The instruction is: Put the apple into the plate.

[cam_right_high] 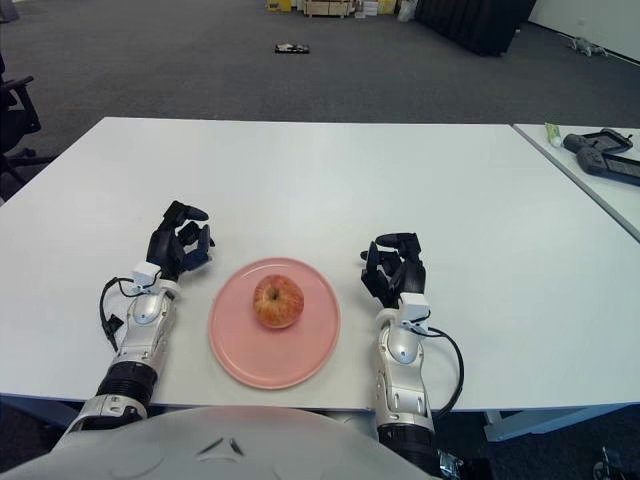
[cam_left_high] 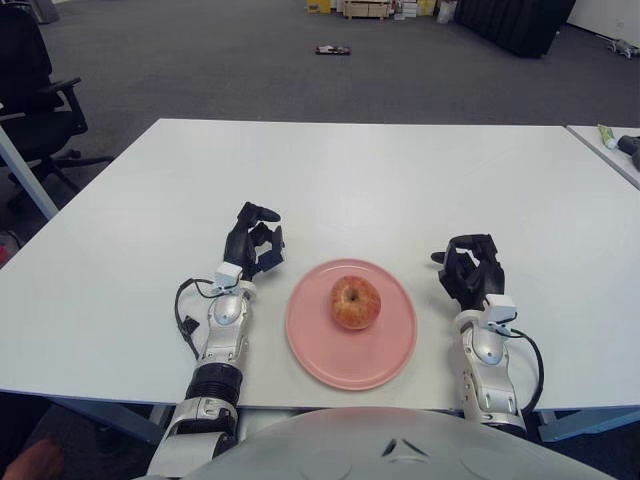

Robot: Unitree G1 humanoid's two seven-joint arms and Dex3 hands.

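Observation:
A red-yellow apple (cam_left_high: 356, 302) sits upright on the pink plate (cam_left_high: 312, 345), a little back of its middle, near the table's front edge. My left hand (cam_left_high: 253, 240) is just left of the plate, apart from it, its dark fingers loosely bent and holding nothing. My right hand (cam_left_high: 470, 268) shows just right of the plate, fingers relaxed and empty. Neither hand touches the apple or the plate.
The white table (cam_left_high: 360, 170) stretches back behind the plate. A second table at the far right carries a small green tube (cam_left_high: 606, 135) and a dark device (cam_right_high: 605, 152). A black office chair (cam_left_high: 35, 85) stands at the left.

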